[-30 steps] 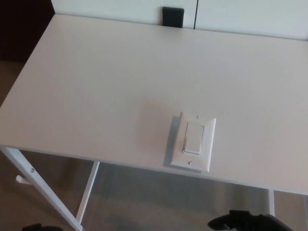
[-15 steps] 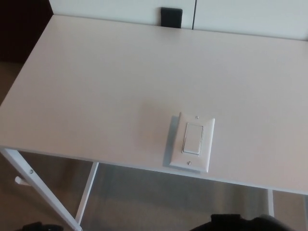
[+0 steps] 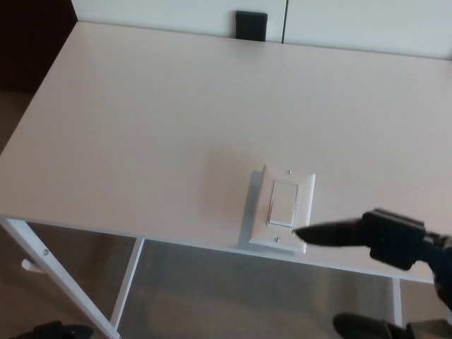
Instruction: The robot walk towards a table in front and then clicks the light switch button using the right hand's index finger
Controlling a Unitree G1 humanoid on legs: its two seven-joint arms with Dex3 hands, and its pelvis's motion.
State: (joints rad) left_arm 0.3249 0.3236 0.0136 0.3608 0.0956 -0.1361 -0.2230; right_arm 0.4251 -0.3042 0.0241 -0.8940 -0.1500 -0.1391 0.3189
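Note:
A white light switch plate (image 3: pixel 263 210) lies flat on the white table (image 3: pixel 141 127), close to its front edge, with a white rocker (image 3: pixel 284 203) in its middle. My right hand (image 3: pixel 387 237) reaches in from the right above the front edge, holding nothing. One black finger is stretched out to the left, and its fingertip (image 3: pixel 299 233) sits over the plate's lower right corner, just below and right of the rocker. I cannot tell whether it touches. A dark piece (image 3: pixel 53 330) at the bottom left edge may be my left hand.
A small black object (image 3: pixel 251 26) sits at the table's back edge against the white wall. White table legs (image 3: pixel 67 286) slant down to the grey floor at the lower left. More dark robot parts (image 3: pixel 367 328) show at the bottom right.
My right hand has risen from the bottom edge and moved up and left, and its outstretched finger now reaches the switch plate's lower right corner. The plate has not moved.

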